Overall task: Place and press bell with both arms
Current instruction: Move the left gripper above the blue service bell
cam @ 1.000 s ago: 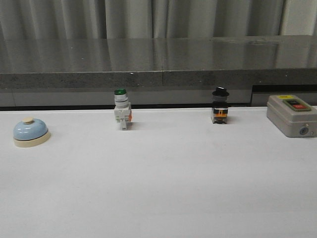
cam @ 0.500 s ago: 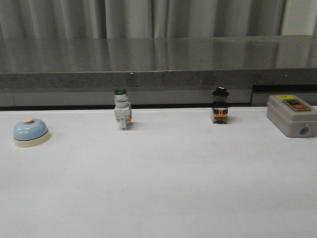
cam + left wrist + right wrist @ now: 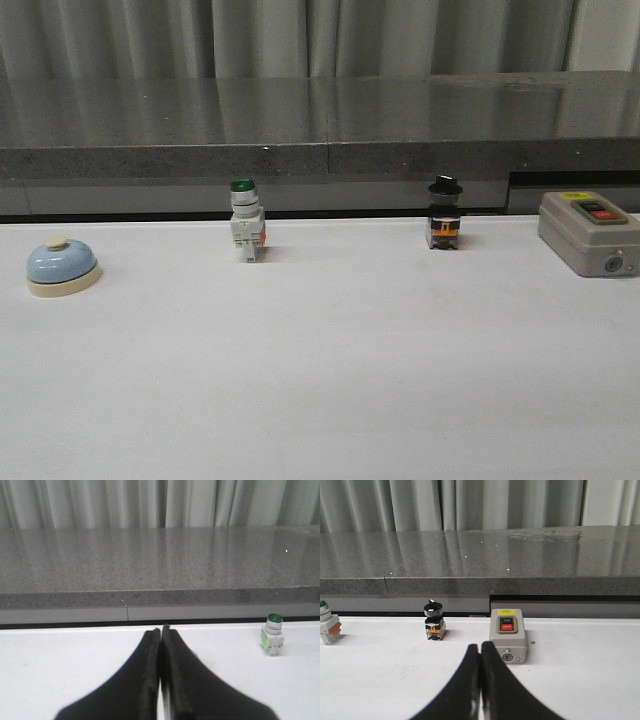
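One bell (image 3: 61, 267) sits far out on the left side of the white table (image 3: 330, 380), all by itself. It is well apart from the green-capped switch (image 3: 246, 232), the black-knob switch (image 3: 444, 214) and the grey box (image 3: 589, 232), which stand in a row near the back edge.

The bell has a shiny light-blue dome, a round cream base and a little cream button on top. It looks small and hard, and probably not heavy. The dome looks smooth and round, so fingers could slip off it. The flat base rim looks like the best place to pinch, low down, one finger on each side. The button on top should be left alone until it is time to press it.

No arm shows in the front view. In the left wrist view, the left gripper (image 3: 160, 630) has its two black fingers pressed together with nothing between them. In the right wrist view, the right gripper (image 3: 480, 647) is the same, fingers together and holding nothing. Only a sliver of the bell shows behind the fingers in the left wrist view, so neither gripper seems near it. The left gripper will likely need to spread its fingers first.
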Controlling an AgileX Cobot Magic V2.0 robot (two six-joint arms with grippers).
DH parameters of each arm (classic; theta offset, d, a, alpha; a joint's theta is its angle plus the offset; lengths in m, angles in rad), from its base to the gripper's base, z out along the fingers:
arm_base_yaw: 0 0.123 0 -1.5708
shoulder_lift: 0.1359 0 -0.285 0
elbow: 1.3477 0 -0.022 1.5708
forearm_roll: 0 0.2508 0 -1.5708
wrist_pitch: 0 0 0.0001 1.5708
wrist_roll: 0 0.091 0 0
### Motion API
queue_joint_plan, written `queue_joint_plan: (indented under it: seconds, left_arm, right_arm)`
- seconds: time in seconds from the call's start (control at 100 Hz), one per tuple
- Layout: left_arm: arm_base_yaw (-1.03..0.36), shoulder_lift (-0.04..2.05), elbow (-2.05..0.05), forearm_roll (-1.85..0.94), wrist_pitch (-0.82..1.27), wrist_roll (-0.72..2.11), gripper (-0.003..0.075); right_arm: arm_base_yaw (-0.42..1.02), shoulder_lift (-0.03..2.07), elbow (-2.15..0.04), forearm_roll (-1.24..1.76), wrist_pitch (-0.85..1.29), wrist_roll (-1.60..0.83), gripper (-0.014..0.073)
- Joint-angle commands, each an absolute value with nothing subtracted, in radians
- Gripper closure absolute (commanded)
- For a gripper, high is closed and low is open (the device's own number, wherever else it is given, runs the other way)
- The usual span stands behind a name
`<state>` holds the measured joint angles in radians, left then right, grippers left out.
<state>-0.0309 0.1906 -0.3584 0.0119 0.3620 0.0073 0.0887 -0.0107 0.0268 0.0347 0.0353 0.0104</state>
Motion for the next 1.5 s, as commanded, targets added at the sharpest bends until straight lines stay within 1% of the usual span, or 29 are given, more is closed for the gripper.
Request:
queue_joint_plan:
  seconds: [0.0, 0.14, 0.34, 0.58, 0.72, 0.79, 0.85, 0.9, 0.94, 0.95, 0.96, 0.97, 0.99, 1.0, 1.01, 1.02, 1.03, 1.04, 1.06, 1.07, 1.09, 1.11, 1.13, 1.26, 1.37, 1.49]
  left_arm:
    - [-0.029, 0.315, -0.503, 0.000, 0.416, 0.000, 0.0740]
    - [-0.029, 0.500, -0.675, 0.000, 0.555, 0.000, 0.0740]
    - [-0.029, 0.717, -0.805, -0.019, 0.590, 0.000, 0.0740]
    - [-0.029, 0.902, -0.842, -0.026, 0.594, 0.000, 0.0740]
    - [-0.029, 0.975, -0.842, -0.026, 0.594, 0.000, 0.0739]
    - [-0.029, 0.995, -0.842, -0.026, 0.597, 0.000, 0.0726]
    - [-0.029, 1.007, -0.842, -0.026, 0.601, 0.000, 0.0671]
    - [-0.029, 1.011, -0.842, -0.026, 0.605, 0.009, 0.0588]
    - [-0.029, 1.010, -0.842, -0.026, 0.609, 0.016, 0.0489]
    - [-0.029, 1.010, -0.842, -0.026, 0.609, 0.016, 0.0449]
    - [-0.029, 1.010, -0.842, -0.026, 0.611, 0.016, 0.0429]
    - [-0.029, 1.010, -0.842, -0.024, 0.611, 0.016, 0.0387]
    - [-0.029, 1.010, -0.842, -0.022, 0.614, 0.016, 0.0343]
    - [-0.029, 1.010, -0.842, -0.022, 0.618, 0.016, 0.0298]
    - [-0.029, 1.010, -0.842, -0.022, 0.617, 0.016, 0.0276]
    - [-0.029, 1.010, -0.842, -0.022, 0.619, 0.016, 0.0232]
    - [-0.029, 1.010, -0.842, -0.022, 0.619, 0.016, 0.0209]
    - [-0.029, 1.010, -0.842, -0.022, 0.619, 0.016, 0.0167]
    - [-0.029, 1.010, -0.842, -0.022, 0.619, 0.016, 0.0127]
    - [-0.029, 1.010, -0.842, -0.022, 0.619, 0.016, 0.0090]
    - [-0.029, 1.010, -0.842, -0.022, 0.619, 0.016, 0.0042]
    - [-0.029, 1.010, -0.842, -0.022, 0.619, 0.016, 0.0003]
    - [-0.029, 1.010, -0.842, -0.022, 0.619, 0.016, -0.0001]
    - [-0.029, 1.017, -0.844, -0.026, 0.599, 0.016, 0.0079]
    - [-0.031, 1.061, -0.873, -0.049, 0.580, 0.016, 0.0083]
    - [-0.049, 1.156, -0.934, -0.052, 0.573, 0.016, 0.0083]
  right_arm:
    - [0.082, -0.029, 0.013, 0.024, -0.048, 0.000, 0.0653]
    - [0.082, -0.029, 0.013, 0.024, -0.048, 0.000, 0.0653]
    - [0.082, -0.029, 0.013, 0.024, -0.048, 0.000, 0.0653]
    - [0.082, -0.029, 0.013, 0.024, -0.048, 0.000, 0.0653]
    - [0.082, -0.029, 0.013, 0.024, -0.048, 0.000, 0.0653]
    - [0.082, -0.029, 0.013, 0.024, -0.048, 0.000, 0.0653]
    - [0.082, -0.029, 0.013, 0.024, -0.048, 0.000, 0.0653]
    - [0.082, -0.029, 0.013, 0.024, -0.048, 0.000, 0.0653]
    - [0.082, -0.029, 0.013, 0.024, -0.048, 0.000, 0.0653]
    - [0.082, -0.029, 0.013, 0.024, -0.048, 0.000, 0.0653]
    - [0.082, -0.029, 0.013, 0.024, -0.048, 0.000, 0.0653]
    - [0.082, -0.029, 0.013, 0.024, -0.048, 0.000, 0.0653]
    - [0.082, -0.029, 0.013, 0.024, -0.048, 0.000, 0.0653]
    - [0.082, -0.029, 0.013, 0.024, -0.048, 0.000, 0.0653]
    - [0.082, -0.029, 0.013, 0.024, -0.048, 0.000, 0.0653]
    - [0.082, -0.029, 0.013, 0.024, -0.048, 0.000, 0.0653]
    - [0.082, -0.029, 0.013, 0.024, -0.048, 0.000, 0.0653]
    - [0.082, -0.029, 0.013, 0.024, -0.048, 0.000, 0.0653]
    - [0.082, -0.029, 0.013, 0.024, -0.048, 0.000, 0.0653]
    - [0.082, -0.029, 0.013, 0.024, -0.048, 0.000, 0.0653]
    - [0.082, -0.029, 0.013, 0.024, -0.048, 0.000, 0.0653]
    - [0.082, -0.029, 0.013, 0.024, -0.048, 0.000, 0.0653]
    - [0.082, -0.029, 0.013, 0.024, -0.048, 0.000, 0.0653]
    - [0.082, -0.029, 0.013, 0.024, -0.048, 0.000, 0.0653]
    - [0.082, -0.029, 0.013, 0.024, -0.048, 0.000, 0.0653]
    - [0.082, -0.029, 0.013, 0.024, -0.048, 0.000, 0.0653]
